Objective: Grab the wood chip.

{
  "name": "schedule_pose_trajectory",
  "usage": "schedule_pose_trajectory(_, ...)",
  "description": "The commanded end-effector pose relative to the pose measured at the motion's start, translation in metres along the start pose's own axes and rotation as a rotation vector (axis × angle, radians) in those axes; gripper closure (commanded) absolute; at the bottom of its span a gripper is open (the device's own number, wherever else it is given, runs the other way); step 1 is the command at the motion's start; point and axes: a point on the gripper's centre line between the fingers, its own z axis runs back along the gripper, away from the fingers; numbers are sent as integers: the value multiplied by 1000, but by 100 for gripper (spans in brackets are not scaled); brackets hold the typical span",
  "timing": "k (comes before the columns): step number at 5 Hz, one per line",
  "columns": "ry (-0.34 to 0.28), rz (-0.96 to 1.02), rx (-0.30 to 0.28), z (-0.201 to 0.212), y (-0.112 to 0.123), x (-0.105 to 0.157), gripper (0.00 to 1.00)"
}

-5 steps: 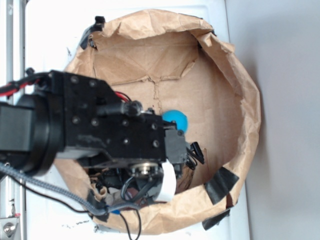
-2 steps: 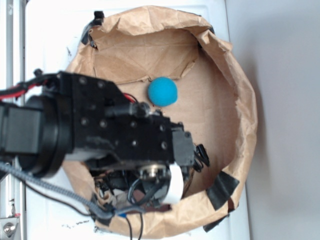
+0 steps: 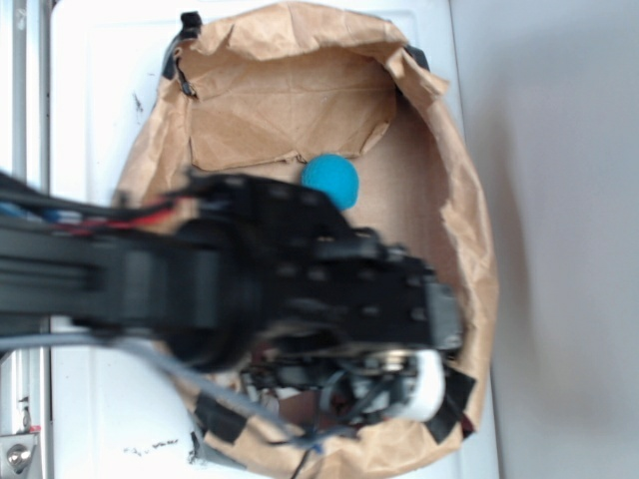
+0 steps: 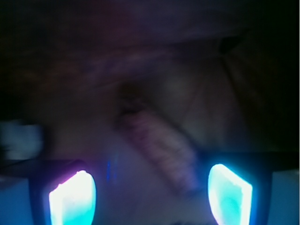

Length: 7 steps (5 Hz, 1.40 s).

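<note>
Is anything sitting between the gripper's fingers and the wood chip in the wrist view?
Nothing visible does. The blurred wood chip lies in the open gap ahead of the gripper, between its glowing fingers.

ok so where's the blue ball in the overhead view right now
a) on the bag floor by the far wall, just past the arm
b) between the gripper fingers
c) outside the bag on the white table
a: the blue ball lies inside the paper bag, just beyond the arm's dark body, near the back wall.

No text, label, brand, number or sign can be read in either view, and both the exterior and wrist views are blurred
</note>
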Motion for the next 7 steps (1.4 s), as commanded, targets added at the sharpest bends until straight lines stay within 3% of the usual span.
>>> schedule_pose_trajectory(1, 1, -37, 45, 1, 15, 10, 0)
schedule_pose_trajectory(2, 32, -60, 56, -9, 11, 9, 0)
schedule_pose_trajectory(3, 43, -44, 77, -16, 7, 2, 100)
schedule_pose_trajectory(5, 42, -22, 105, -13, 2, -1, 100)
schedule_pose_trajectory(6, -10, 90, 134, 16, -8, -9, 100)
schedule_pose_trajectory(7, -101, 293, 144, 69, -18, -26, 100)
